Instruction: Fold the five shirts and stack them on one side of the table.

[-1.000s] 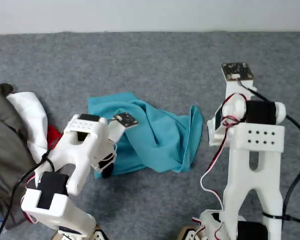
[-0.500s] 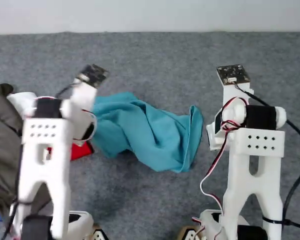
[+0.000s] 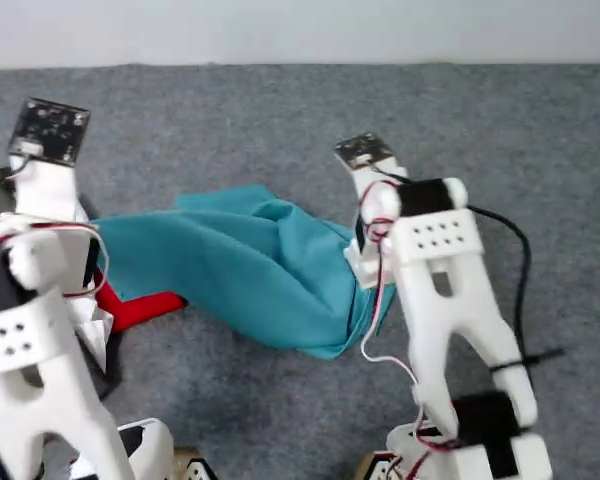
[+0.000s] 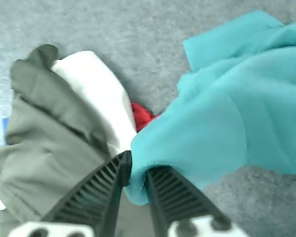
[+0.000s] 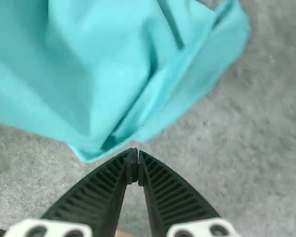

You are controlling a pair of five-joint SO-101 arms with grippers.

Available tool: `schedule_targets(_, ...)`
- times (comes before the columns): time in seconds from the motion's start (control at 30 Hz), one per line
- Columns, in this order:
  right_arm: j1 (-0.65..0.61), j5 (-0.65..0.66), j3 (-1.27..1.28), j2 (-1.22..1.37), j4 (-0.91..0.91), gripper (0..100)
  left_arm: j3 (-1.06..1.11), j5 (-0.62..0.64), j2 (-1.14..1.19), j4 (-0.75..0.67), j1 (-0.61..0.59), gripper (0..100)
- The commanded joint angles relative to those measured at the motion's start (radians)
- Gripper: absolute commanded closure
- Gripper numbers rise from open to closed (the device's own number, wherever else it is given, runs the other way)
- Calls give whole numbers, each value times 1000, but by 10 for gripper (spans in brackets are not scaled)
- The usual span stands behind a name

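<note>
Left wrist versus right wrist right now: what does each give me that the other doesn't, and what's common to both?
Left wrist: the left gripper shut on an edge of the teal shirt, with the olive shirt, the white shirt and the red shirt piled beside it. Right wrist: the right gripper shut on nothing, close to another edge of that shirt. Both: the teal shirt and the grey table.

No words, numbers or signs can be read here. No print shows on the teal shirt (image 3: 240, 275) or the grey table (image 3: 280, 120).
</note>
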Motion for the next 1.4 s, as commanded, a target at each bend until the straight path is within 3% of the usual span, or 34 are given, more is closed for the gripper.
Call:
schedule_targets(0.0, -8, 9, -3, 94, -82, 990, -36, 8, -74, 20, -14, 987)
schedule_targets(0.33, 76, 143, -153, 510, -202, 990, -33, 8, -167, 21, -14, 987)
schedule_targets(0.57, 217, 180, -578, 765, -194, 990, -33, 8, -189, 21, -11, 987)
schedule_targets(0.8, 251, 180, -1031, 924, -191, 990, -31, 8, -201, 21, -9, 986)
schedule_targets(0.97, 226, 173, -1260, 943, -50, 990, -28, 8, -195, 21, -9, 986)
schedule_targets(1.17, 160, 173, -1487, 951, 257, 990, 108, 8, -198, 20, -9, 986)
schedule_targets(1.37, 137, 173, -1330, 883, 249, 990, 163, 8, -201, 18, -9, 986)
